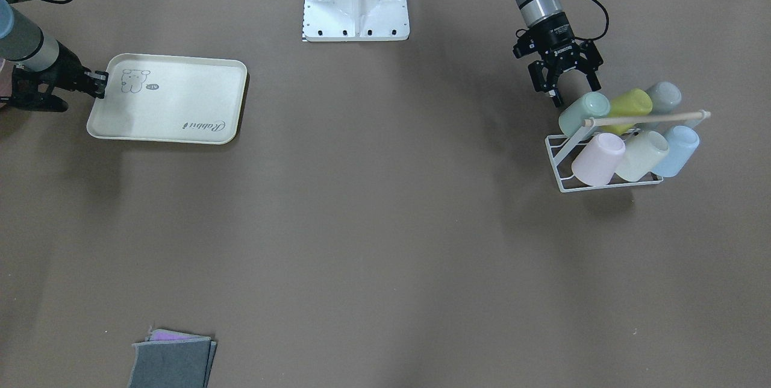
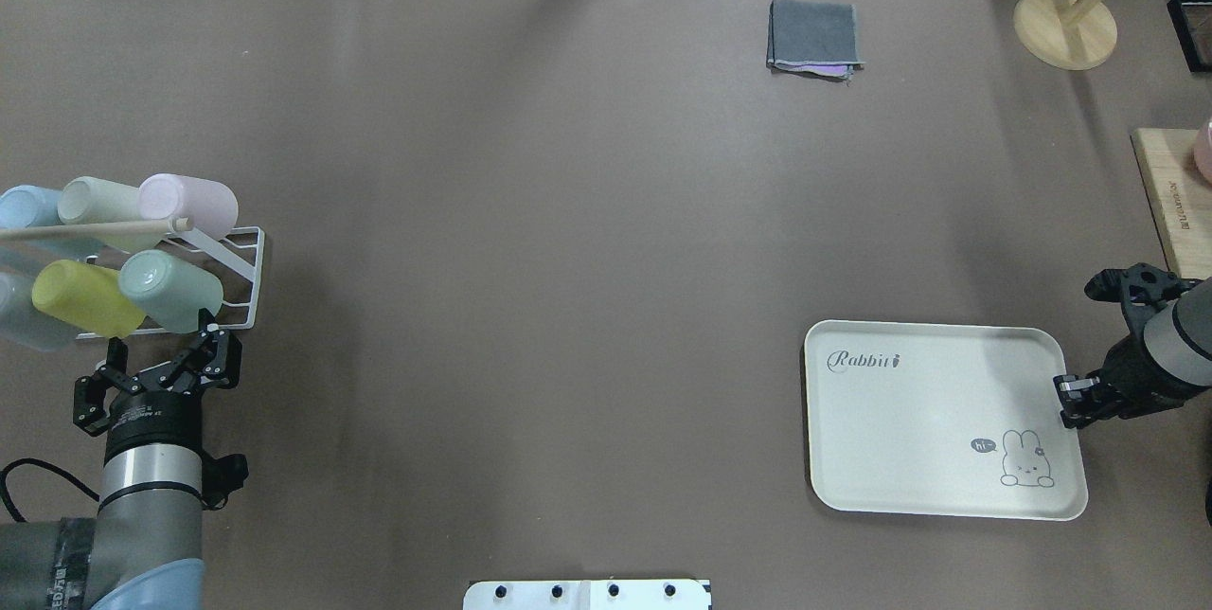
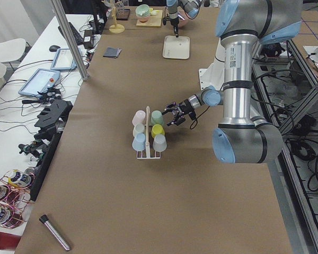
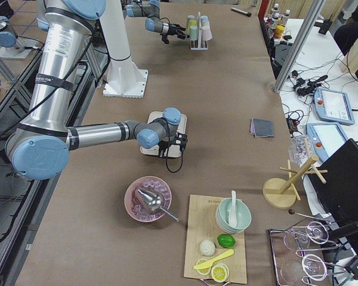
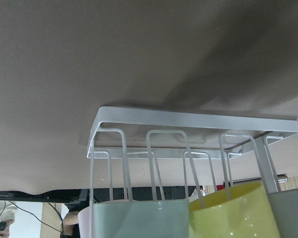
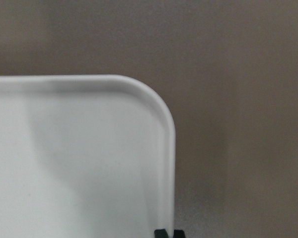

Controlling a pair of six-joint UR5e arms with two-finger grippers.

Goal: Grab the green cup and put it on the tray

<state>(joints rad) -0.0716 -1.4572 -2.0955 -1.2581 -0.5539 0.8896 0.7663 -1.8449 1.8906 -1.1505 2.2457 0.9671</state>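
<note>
The green cup (image 1: 583, 112) (image 2: 172, 289) lies tilted on its side in a white wire rack (image 1: 557, 153) at the table's left end, next to a yellow-green cup (image 1: 630, 106). My left gripper (image 1: 576, 91) (image 2: 161, 337) is open just short of the green cup's base and does not touch it. In the left wrist view the green cup (image 5: 144, 220) fills the bottom edge under the rack wires (image 5: 188, 121). The cream tray (image 1: 174, 105) (image 2: 933, 416) lies flat on the right. My right gripper (image 1: 99, 84) (image 2: 1073, 397) is shut on the tray's short-edge rim.
The rack also holds pink (image 1: 597, 159), cream (image 1: 642, 156), blue (image 1: 676, 150) and grey (image 1: 662, 97) cups under a wooden bar (image 1: 647, 117). A folded grey cloth (image 2: 814, 37) lies far across the table. A wooden board (image 2: 1169, 198) and a wooden stand (image 2: 1065, 23) sit beyond the tray.
</note>
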